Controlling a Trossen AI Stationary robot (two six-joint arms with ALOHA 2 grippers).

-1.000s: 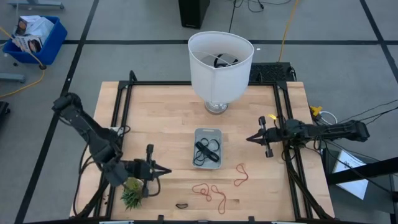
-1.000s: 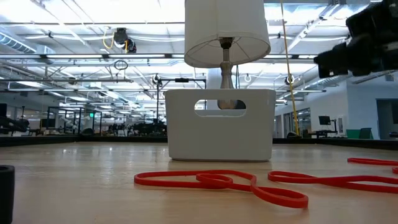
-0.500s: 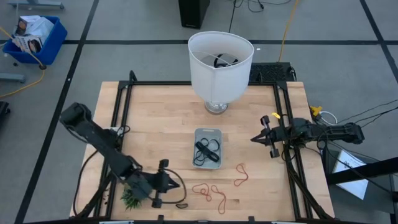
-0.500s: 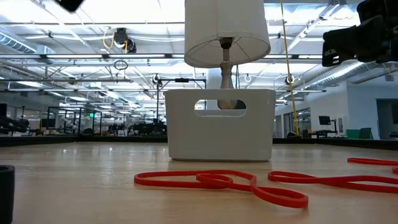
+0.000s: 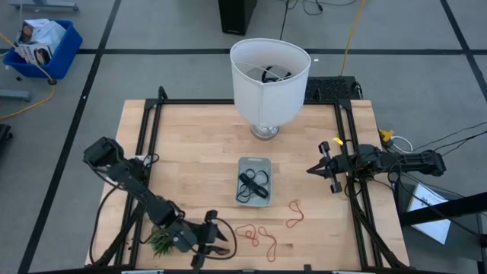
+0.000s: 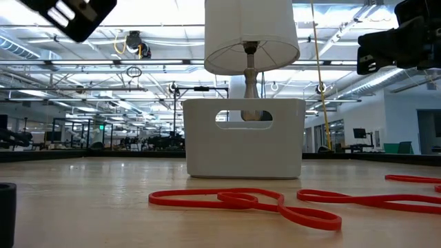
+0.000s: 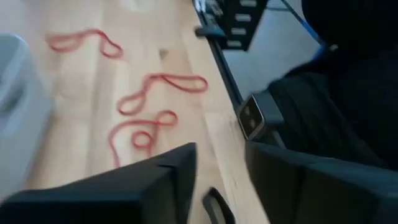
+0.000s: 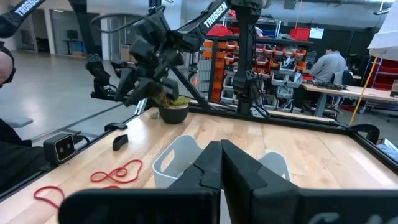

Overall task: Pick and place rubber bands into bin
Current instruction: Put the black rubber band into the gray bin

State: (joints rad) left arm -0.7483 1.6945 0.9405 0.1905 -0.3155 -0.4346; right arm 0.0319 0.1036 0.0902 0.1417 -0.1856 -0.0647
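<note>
My left gripper [image 5: 219, 240] is open near the table's near edge, well above a dark rubber band [image 7: 217, 205] that lies on the wood. The band shows in the gap between the fingers in the left wrist view; they do not touch it. Several red-orange rubber bands [image 5: 257, 234] [image 5: 295, 214] lie flat to its right. The pale bin [image 5: 254, 181] stands mid-table with dark bands [image 5: 253, 183] inside. My right gripper [image 5: 310, 169] is shut and empty, in the air right of the bin.
A tall white lampshade [image 5: 270, 72] on a lamp base stands at the table's far side, behind the bin. A small green plant [image 5: 161, 241] sits at the near left, beside my left arm. A black frame rail [image 5: 354, 205] runs along the table's right side.
My left gripper has swept from beside the plant toward the table's near edge and to the right, ending over the dark rubber band. My right gripper has drawn back a little toward the table's right edge. The bands and the bin have not moved.
</note>
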